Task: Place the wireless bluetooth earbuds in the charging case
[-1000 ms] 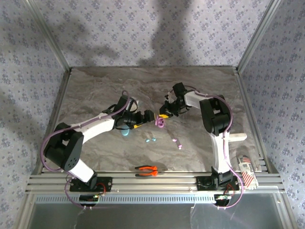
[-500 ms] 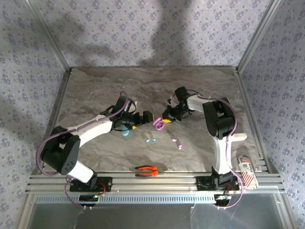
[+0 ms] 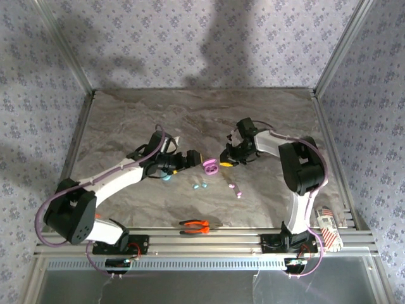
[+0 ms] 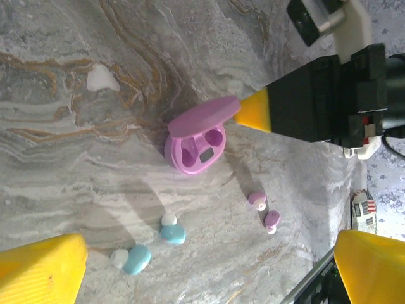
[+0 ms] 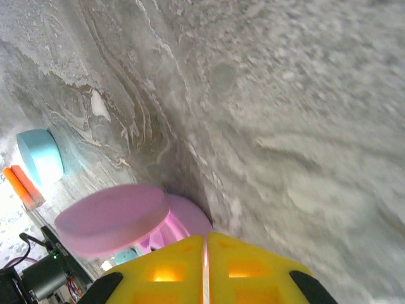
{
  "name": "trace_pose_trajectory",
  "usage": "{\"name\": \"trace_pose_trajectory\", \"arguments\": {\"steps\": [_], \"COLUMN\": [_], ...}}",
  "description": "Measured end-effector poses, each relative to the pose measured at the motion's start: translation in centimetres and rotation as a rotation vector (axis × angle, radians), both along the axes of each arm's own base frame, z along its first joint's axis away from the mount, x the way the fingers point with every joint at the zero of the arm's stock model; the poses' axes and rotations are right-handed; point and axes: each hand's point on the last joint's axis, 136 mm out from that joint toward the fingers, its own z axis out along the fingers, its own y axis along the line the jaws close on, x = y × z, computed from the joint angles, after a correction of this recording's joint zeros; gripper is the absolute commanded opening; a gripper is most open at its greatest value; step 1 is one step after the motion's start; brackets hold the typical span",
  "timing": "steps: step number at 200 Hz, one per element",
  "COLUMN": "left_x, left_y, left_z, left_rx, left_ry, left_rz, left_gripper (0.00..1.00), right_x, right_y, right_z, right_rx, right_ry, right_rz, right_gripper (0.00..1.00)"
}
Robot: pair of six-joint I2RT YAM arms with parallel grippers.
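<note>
On the table [image 3: 126,120], the left tool [image 3: 192,158] gapes wide and holds nothing. The right tool [image 3: 225,162] is pinched shut and holds nothing either, its tip just to the right of the open pink case [image 3: 211,166] between them. The pink earbuds [image 3: 235,188] lie loose at 5 o'clock from the right tool, probably the nearer one, and the teal pair [image 3: 200,186] lies at 7 o'clock from the case.

— Do we find any writing we can read here?
— None. The small packet [image 3: 326,223] carries a flag-like print, red and white stripes with a blue patch, and we catch it again from the left wrist. Any lettering on it is too small for us to make out.
— So we record no legible text.
</note>
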Motion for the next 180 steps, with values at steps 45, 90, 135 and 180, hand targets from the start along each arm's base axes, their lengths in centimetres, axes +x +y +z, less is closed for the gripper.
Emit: {"name": "trace_pose_trajectory", "arguments": {"steps": [45,90,135,180], "left_x": [-3.8,-8.1,-9.3,-8.2], "left_y": [-0.6,-0.9,1.2,2.1], "left_z": [1.2,0.6,-2.6,-2.6], "left_rx": [-0.004,0.034,0.101,0.146], "left_ry": [-0.026,-0.030,0.009,-0.023], "left_rz": [-0.071,-0.148,-0.068,-0.004], "left_gripper": [1.00,1.00,1.00,1.00], "right_x": [-2.2,-6.4,-10.3,-11.5], "right_y": [-1.8,-3.6,-5.3,-7.0], "right_z": [3.8,6.0,4.1,2.1], "right_rx": [-0.057,-0.145,-0.273,-0.390], "right_ry": [-0.096,-0.163,-0.159,-0.143], "right_rz": [-0.021,-0.014,0.002,-0.002], "right_gripper": [0.31,0.40,0.42,0.41]}}
